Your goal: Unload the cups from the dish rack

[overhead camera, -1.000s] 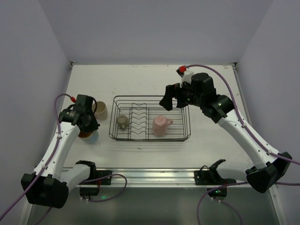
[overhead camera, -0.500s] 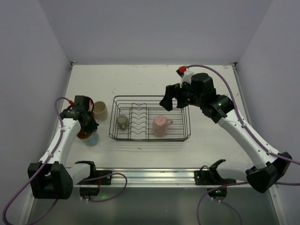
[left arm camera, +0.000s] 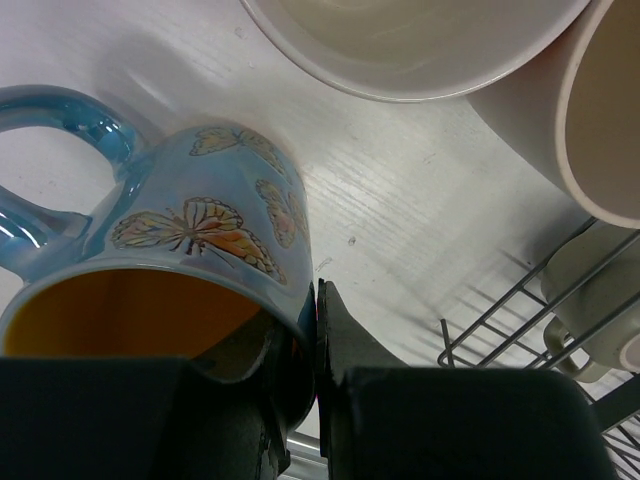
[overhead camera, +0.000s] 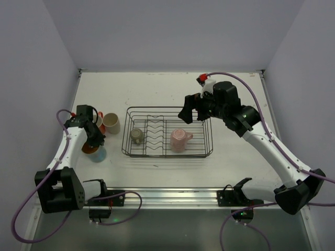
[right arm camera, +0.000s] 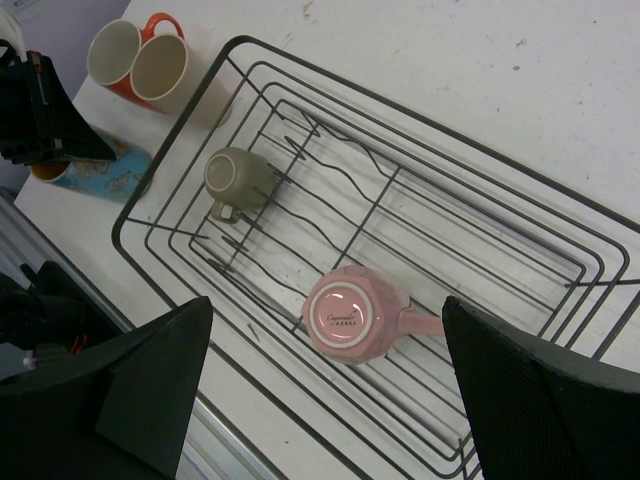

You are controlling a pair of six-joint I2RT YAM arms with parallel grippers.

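The upturned pink mug (overhead camera: 179, 140) in the rack (overhead camera: 167, 156) is found just below the right gripper (overhead camera: 192, 114), whose fingers are spread, while the blue mug (left arm camera: 200, 230) is pinched at its rim by the left gripper (left arm camera: 305, 340).

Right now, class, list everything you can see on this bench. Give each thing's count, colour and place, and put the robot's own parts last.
dish rack: one, black wire, middle of the table
pink mug: one, pink, upside down in the rack's right part
olive-grey mug: one, olive-grey, in the rack's left part
beige mug: one, beige, on the table just left of the rack
orange mug: one, orange, right beside the beige mug, farther from the rack
light blue mug: one, light blue with butterflies, left of the rack, held
table: one, white
left pincer: one, black, shut on the light blue mug's wall
right pincer: one, black, open, over the rack's far right side
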